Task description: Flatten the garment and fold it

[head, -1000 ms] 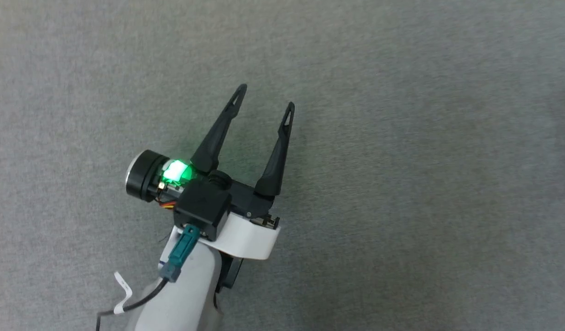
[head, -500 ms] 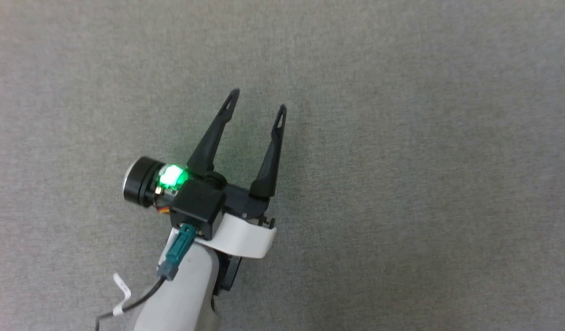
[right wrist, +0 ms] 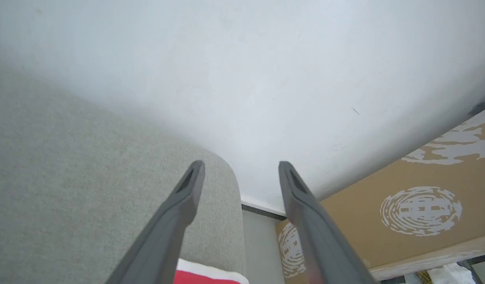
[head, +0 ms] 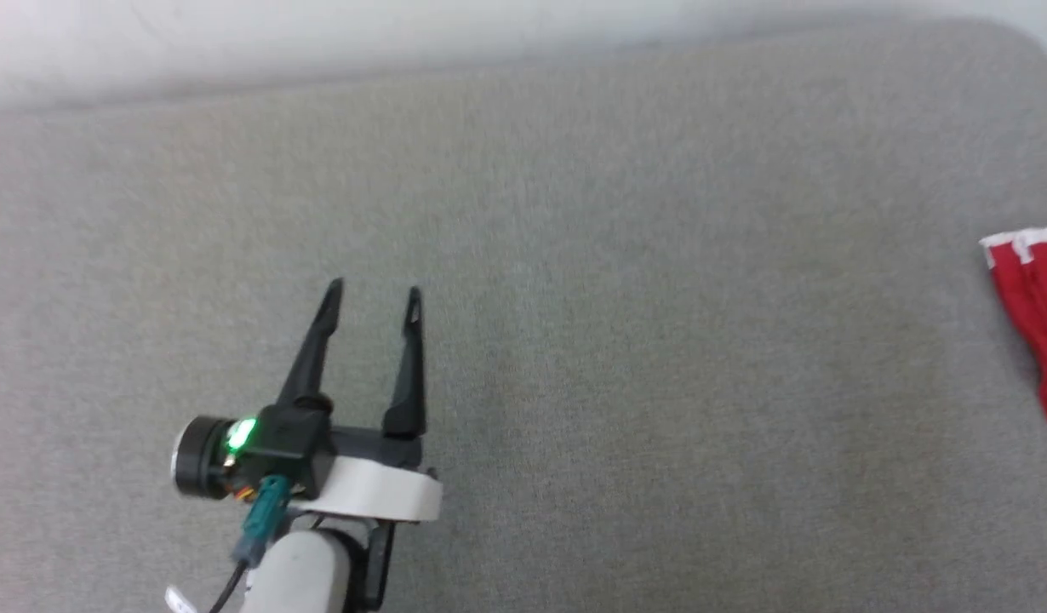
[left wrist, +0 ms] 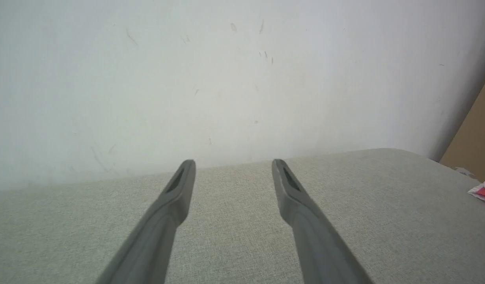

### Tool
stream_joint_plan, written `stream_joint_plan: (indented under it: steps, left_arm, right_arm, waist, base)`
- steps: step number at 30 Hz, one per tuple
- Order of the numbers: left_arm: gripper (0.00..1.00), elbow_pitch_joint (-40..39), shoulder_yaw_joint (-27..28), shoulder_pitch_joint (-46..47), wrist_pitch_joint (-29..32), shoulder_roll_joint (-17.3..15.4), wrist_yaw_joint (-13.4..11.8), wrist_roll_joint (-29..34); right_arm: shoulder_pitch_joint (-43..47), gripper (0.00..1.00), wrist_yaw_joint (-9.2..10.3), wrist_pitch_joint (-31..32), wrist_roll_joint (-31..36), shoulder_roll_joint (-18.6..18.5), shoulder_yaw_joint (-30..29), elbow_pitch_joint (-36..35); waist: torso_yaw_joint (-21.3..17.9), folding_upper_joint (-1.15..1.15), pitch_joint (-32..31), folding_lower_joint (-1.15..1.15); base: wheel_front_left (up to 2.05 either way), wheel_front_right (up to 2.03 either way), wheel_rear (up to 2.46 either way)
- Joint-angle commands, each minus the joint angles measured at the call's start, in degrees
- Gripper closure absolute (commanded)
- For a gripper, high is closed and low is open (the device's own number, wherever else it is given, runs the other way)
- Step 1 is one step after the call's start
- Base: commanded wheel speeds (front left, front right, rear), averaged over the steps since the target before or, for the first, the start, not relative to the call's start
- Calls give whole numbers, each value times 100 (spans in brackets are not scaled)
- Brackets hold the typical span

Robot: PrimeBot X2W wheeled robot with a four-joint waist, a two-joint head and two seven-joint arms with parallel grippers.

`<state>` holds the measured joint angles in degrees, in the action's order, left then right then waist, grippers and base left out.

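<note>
Left claw (head: 374, 289) hovers above the grey cushion (head: 660, 340), fingers spread and empty; right claw (right wrist: 241, 163) gapes empty too.

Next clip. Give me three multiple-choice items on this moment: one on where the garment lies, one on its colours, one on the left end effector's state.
1. In the head view, where is the garment on the grey surface?
A. At the right edge
B. In the middle
C. At the far left

2. What colours does it show?
A. Blue and yellow
B. Red with white trim
C. All black

3. How does the left end effector stand?
A. Shut on the garment
B. Open, holding nothing
C. Shut, empty

Answers:
1 A: the cloth is cut off by the head view's right border.
2 B: the cloth is red with a white band along its top.
3 B: its two fingers stand apart with only grey surface between them.
</note>
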<state>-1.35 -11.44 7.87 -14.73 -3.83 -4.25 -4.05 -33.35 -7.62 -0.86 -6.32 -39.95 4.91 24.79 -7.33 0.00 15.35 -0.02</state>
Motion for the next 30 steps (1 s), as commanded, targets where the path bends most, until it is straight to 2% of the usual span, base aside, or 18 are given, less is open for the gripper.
stream_joint_plan:
  steps: [1, 6, 11, 15, 18, 22, 30]
  left_arm:
    - [0, 6, 40, -70, -27, 6, -32, -33]
    - [0, -53, 279, -320, -27, 19, -42, -49]
    - [0, -43, 395, -528, -27, 48, -19, -170]
    - [0, 41, 474, -627, -27, 63, -65, -157]
    - [0, 104, 513, -692, -27, 71, -123, -128]
    - [0, 110, 520, -824, -27, 78, -102, -123]
    - [0, 255, 548, -1036, -27, 83, -42, 5]
  right_arm:
    - [10, 0, 13, -42, -32, 99, -18, -60]
    - [397, 0, 13, -390, -177, 906, -455, -862]
    - [1082, 0, 13, -714, -186, 1944, -955, -1614]
    - [1722, 0, 13, -934, -46, 2733, -1123, -2061]
    - [2157, 0, 13, -1065, -2, 3181, -1180, -2233]
    - [2693, 0, 13, -1140, 80, 3476, -992, -2277]
    - [3363, 0, 13, -1323, 198, 3685, -850, -2278]
  waist:
    - [41, 0, -589, 2]
    - [205, 0, -886, 2]
    - [398, 0, -1040, 2]
    - [545, 0, -1111, 2]
    - [627, 0, -1161, 2]
    - [671, 0, -1230, 2]
    - [713, 0, -1363, 2]
  base:
    - [0, 0, 0]
    - [0, 0, 0]
    - [0, 0, 0]
    - [0, 0, 0]
    - [0, 0, 0]
    - [0, 0, 0]
    - [0, 0, 0]
